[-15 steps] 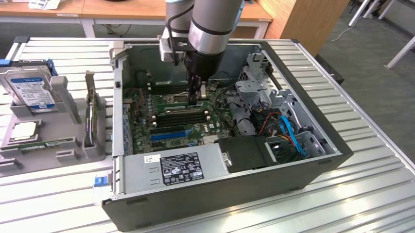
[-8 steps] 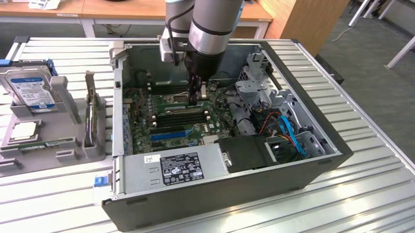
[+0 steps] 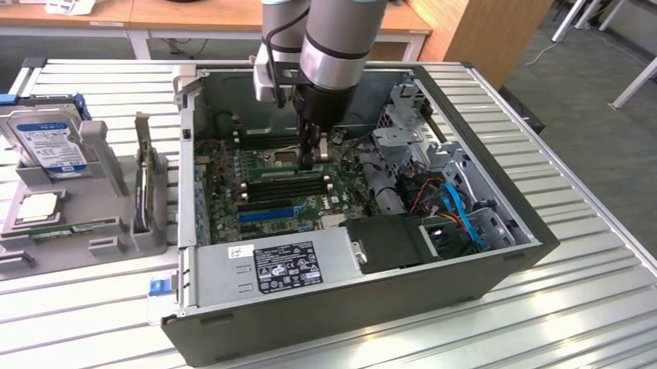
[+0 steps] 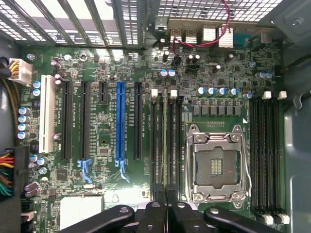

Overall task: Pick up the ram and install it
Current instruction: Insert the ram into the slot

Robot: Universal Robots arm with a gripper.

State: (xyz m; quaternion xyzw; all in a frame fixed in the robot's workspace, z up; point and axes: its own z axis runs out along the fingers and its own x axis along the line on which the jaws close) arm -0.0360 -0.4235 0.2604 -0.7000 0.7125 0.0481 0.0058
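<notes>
Gripper (image 4: 165, 194), black, two-fingered, on a thick grey robot arm (image 3: 334, 46). Reaches down into an open dark grey computer case (image 3: 518, 238). Clamps, with fingers (image 4: 158, 213) drawn close together, on the upper edge of the ram (image 4: 165, 141), a long, thin green circuit-board stick seen edge-on from the wrist. Holds it upright, in line with a bank of long black plastic memory slots (image 4: 156, 141) and among them. Cannot tell whether seated in a slot or just above one.

Just beside that bank: a square silver metal processor socket (image 4: 217, 162). Past the socket: a second bank of long black slots (image 4: 265, 155). On the other side of the ram: a long blue expansion slot (image 4: 120, 121) among black ones. Under all of these: a large green motherboard (image 4: 107, 184).

At the near end of the case in the exterior view: a silver power-supply box with a black label (image 3: 277, 265). Under the case: a ribbed bare-metal table (image 3: 575, 307). Well apart, at the exterior view's left: a grey plastic rack (image 3: 103, 246) with a blue-labelled silver hard drive (image 3: 46, 142) upright in it.
</notes>
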